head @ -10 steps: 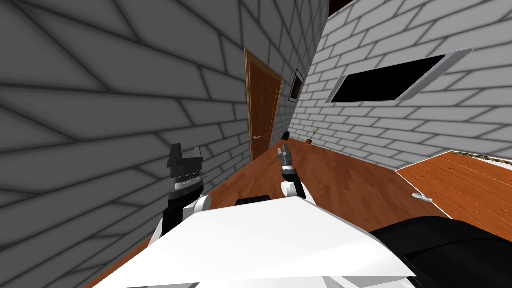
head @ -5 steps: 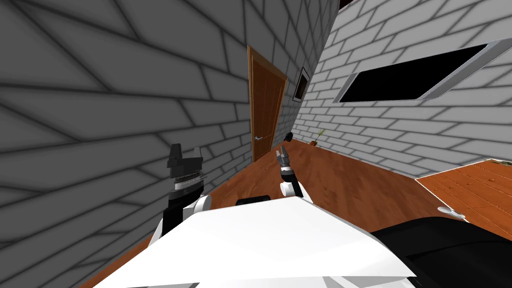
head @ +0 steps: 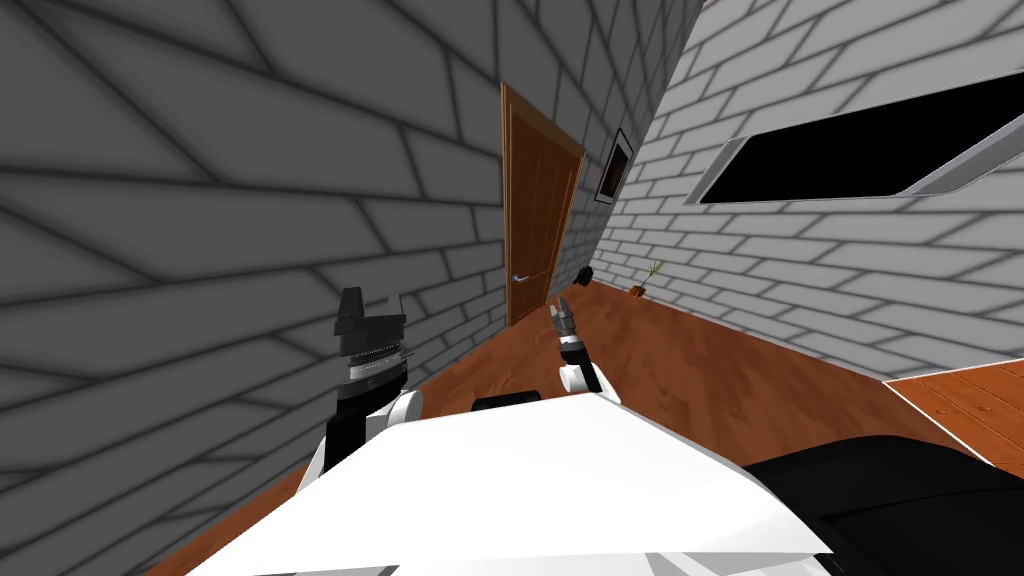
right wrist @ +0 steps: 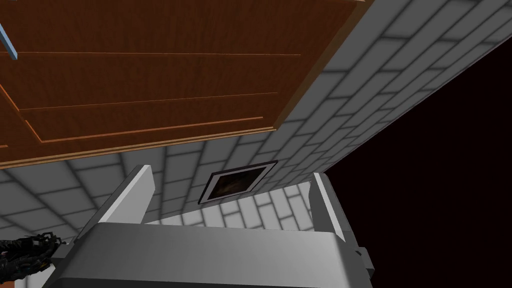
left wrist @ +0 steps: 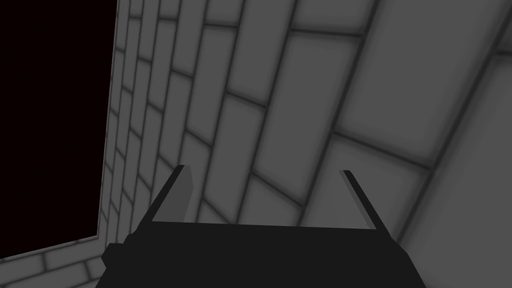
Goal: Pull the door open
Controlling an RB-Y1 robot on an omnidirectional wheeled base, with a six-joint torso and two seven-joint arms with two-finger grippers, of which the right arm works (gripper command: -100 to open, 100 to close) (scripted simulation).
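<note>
1. Brown wooden panelled door (head: pixel 535 230) stands shut in the dark grey brick wall (head: pixel 200 200), well apart from me at 12 o'clock. Its small silver lever handle (head: pixel 520 278) lies at 11 o'clock from the right gripper (head: pixel 562 310).
2. The right gripper's blades stand apart and empty. The left gripper (head: pixel 373 298), raised at 9 o'clock beside the wall, is likewise spread.
3. I judge the approach unfinished: close in, straddle the lever with the right blades, clamp, then pull back along the hinge's arc.
</note>
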